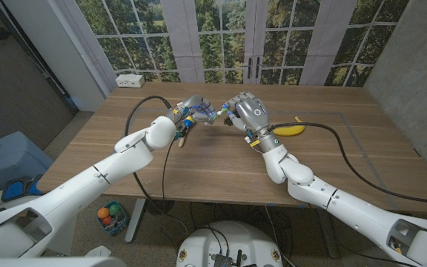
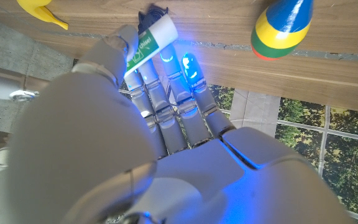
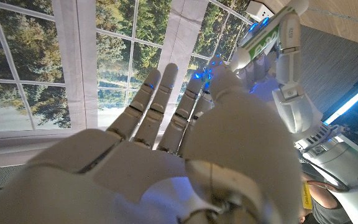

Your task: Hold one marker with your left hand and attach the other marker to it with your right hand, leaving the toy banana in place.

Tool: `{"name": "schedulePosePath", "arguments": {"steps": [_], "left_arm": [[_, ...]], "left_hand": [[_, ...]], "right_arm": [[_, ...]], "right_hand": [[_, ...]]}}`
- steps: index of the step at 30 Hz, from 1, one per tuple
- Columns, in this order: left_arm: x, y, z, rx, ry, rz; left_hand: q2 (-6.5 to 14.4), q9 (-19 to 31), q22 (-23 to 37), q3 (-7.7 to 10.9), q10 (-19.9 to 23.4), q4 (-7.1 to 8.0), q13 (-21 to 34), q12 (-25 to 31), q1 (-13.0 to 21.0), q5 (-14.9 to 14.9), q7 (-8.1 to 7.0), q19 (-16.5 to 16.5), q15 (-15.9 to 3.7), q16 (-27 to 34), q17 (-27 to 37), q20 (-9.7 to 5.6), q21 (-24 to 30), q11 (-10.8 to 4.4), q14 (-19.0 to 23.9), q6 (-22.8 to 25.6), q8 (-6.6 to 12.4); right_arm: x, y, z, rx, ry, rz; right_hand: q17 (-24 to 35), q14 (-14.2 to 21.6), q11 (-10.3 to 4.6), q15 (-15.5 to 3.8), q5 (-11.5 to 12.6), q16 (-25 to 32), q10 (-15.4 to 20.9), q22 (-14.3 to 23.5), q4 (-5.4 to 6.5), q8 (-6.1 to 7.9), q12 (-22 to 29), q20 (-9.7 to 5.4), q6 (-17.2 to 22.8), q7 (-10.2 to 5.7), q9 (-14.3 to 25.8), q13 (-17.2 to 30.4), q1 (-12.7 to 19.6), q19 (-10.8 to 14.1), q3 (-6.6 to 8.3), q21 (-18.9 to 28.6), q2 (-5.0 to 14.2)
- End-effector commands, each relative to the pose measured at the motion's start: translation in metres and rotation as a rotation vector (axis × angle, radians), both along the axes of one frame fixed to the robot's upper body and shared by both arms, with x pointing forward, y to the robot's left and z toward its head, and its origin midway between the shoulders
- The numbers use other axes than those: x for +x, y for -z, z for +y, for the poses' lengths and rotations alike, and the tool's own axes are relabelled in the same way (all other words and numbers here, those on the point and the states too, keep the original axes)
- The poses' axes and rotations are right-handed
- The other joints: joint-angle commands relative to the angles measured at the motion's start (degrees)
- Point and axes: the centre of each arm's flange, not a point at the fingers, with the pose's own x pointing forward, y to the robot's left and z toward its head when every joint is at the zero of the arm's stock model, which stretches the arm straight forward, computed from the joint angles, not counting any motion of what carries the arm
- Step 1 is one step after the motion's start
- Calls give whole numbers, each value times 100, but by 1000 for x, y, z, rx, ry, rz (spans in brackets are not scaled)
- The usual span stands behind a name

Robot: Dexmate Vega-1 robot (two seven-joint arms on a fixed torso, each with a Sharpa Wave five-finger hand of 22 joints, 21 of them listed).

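My left hand is raised over the table's middle and grips a white marker with a green label. My right hand faces it, nearly touching. In the right wrist view its fingers reach out straight. Its thumb comes up to the end of the white and green marker held by the left hand's fingers. I cannot make out a second marker in the right hand; the thumb hides that spot. The yellow toy banana lies on the table to the right of the right hand.
A toy cone striped blue, yellow, green and red lies on the wooden table under the left hand. Black cables run across the table from both wrists. A white power strip sits at the far left corner.
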Motion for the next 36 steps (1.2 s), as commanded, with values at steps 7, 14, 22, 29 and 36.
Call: {"name": "schedulePosePath", "arguments": {"steps": [7,14,22,29,36], "left_arm": [[0,0,4,-68,5,-11],[5,2,8,-147,34,11],[6,4,8,-195,59,13],[7,6,7,-223,85,28],[11,11,5,-280,123,57]], "left_hand": [[67,25,15,546,693,534,46,19,27,55,-69,-11,-1072,-27,46,-520,41,-666,818,128,-18],[65,34,15,550,693,533,51,8,27,54,-65,-8,-1073,-41,59,-518,46,-665,821,128,-28],[68,42,16,556,702,536,60,1,23,56,-66,-12,-1073,-62,68,-518,49,-666,826,127,-42],[65,49,15,561,703,533,74,-3,24,57,-68,-14,-1072,-69,89,-515,52,-664,836,130,-53],[66,57,16,563,704,534,76,-13,21,58,-71,-14,-1073,-86,94,-515,56,-664,838,127,-64]], "right_arm": [[0,5,8,-5,-32,6],[-2,4,8,15,-25,11],[-3,1,6,61,-40,46],[-4,-2,6,81,-53,62],[-5,-7,3,105,-60,187]], "right_hand": [[22,84,-134,-972,45,-47,142,-10,29,-6,11,-110,271,-199,7,51,-30,-20,56,51,12],[67,40,-105,-948,78,-134,-207,-16,82,-277,-149,-22,-392,-258,11,128,-169,-70,12,107,-12],[98,73,-63,-866,63,-177,-391,-23,204,-525,-273,49,-918,-260,-7,134,-456,-73,-80,164,-25],[109,80,-5,-863,54,-223,-515,-27,246,-709,-373,90,-1273,-255,-28,115,-663,-70,-141,207,-64],[115,-412,271,-793,33,-547,-1914,-33,321,-1470,-1316,396,-3043,-96,-58,-215,-1344,-196,-305,293,-190]]}}
